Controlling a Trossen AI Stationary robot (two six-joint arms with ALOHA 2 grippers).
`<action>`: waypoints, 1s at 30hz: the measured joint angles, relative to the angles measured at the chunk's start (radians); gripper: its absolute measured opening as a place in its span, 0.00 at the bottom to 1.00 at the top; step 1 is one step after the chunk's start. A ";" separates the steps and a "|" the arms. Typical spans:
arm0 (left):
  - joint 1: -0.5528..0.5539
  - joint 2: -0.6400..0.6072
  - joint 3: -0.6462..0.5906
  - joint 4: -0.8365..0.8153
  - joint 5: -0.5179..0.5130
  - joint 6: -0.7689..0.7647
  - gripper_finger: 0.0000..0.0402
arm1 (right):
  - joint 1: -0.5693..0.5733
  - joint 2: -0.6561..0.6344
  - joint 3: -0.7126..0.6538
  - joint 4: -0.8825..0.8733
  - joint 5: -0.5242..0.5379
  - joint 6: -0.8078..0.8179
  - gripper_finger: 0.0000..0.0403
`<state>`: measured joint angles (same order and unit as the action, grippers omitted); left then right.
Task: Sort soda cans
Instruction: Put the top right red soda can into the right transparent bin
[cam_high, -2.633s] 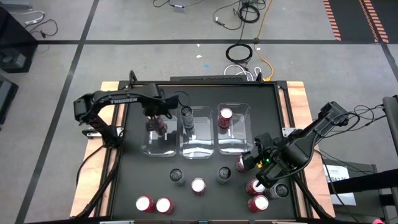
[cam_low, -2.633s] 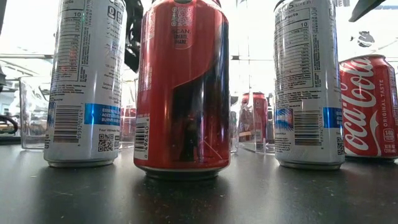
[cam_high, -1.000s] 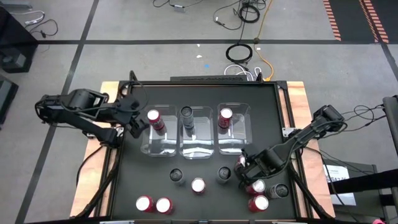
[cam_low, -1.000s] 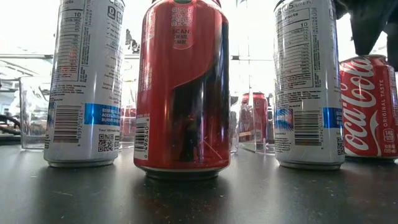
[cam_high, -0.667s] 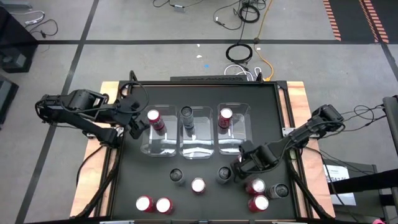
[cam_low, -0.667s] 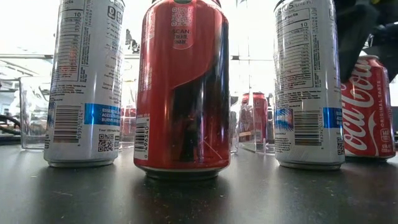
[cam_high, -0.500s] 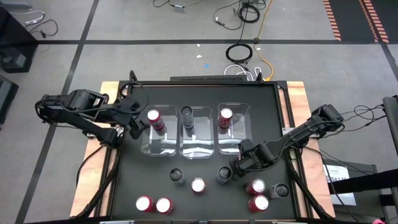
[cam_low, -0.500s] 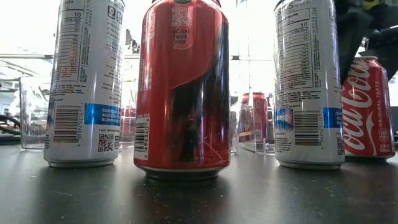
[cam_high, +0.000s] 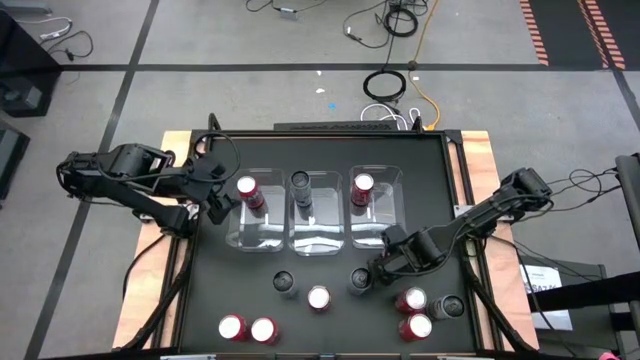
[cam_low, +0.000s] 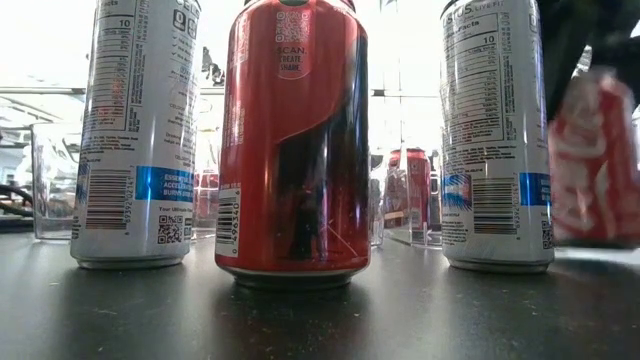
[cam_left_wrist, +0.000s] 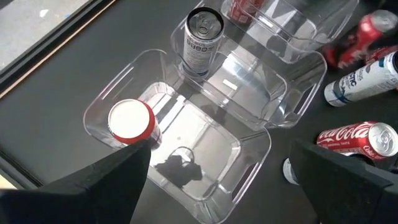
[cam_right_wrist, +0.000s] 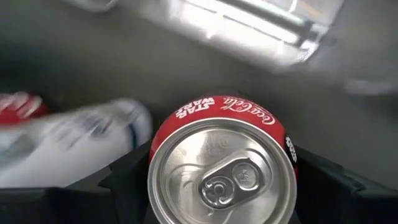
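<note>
Overhead, the black table (cam_high: 330, 320) stands on grey floor (cam_high: 250, 40); right hand (cam_right_wrist: 221, 186) grips a red can (cam_right_wrist: 222, 165), left hand (cam_high: 214, 197) spread wide.

Bright backlight washes out the low view, where the rightmost red can (cam_low: 597, 160) smears with motion blur.

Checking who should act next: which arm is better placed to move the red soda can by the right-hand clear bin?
Right: the right gripper already brackets that red soda can; the left gripper waits open.
</note>
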<state>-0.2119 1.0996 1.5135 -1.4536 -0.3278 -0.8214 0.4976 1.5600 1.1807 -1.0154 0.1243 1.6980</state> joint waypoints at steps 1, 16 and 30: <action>0.000 0.000 0.000 0.000 0.000 0.006 0.97 | 0.008 0.000 0.024 -0.017 -0.002 0.003 0.72; 0.002 0.000 0.000 -0.003 -0.002 0.412 0.97 | 0.049 -0.004 0.498 -0.556 0.162 0.049 0.72; 0.002 -0.099 -0.166 0.183 -0.023 0.490 0.97 | -0.308 -0.005 0.473 -0.556 0.180 -0.340 0.72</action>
<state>-0.2100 1.0009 1.3475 -1.2704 -0.3504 -0.3314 0.1894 1.5555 1.6536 -1.5710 0.3040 1.3578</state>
